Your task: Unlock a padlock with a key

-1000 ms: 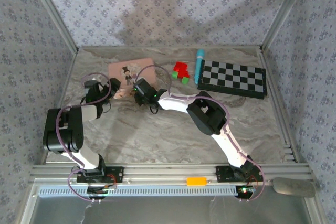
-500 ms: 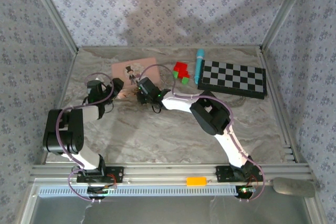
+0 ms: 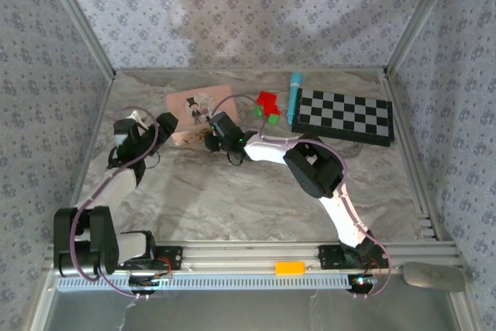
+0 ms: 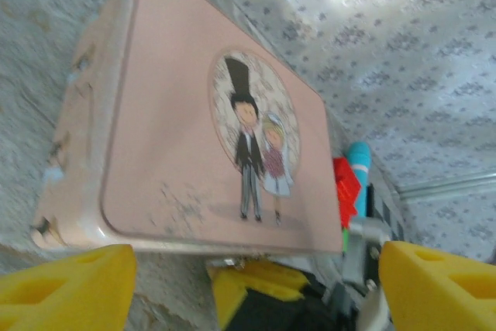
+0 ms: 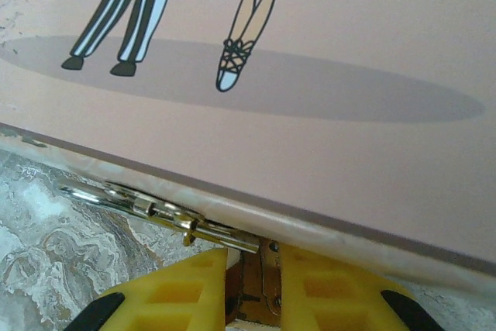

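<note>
- The padlock lies along the edge of the pink box, where it meets the worktop, just ahead of the right tool.
- We see that tool nearly closed; we cannot tell what, if anything, it grips.
- The left tool gapes wide, empty, facing the box.

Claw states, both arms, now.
Left claw: open, holding nothing.
Right claw: closed on the padlock.

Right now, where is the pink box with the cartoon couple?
In the top view the pink box lies left of centre on the table, just beyond the right fingers, red blocks on its right.
</note>
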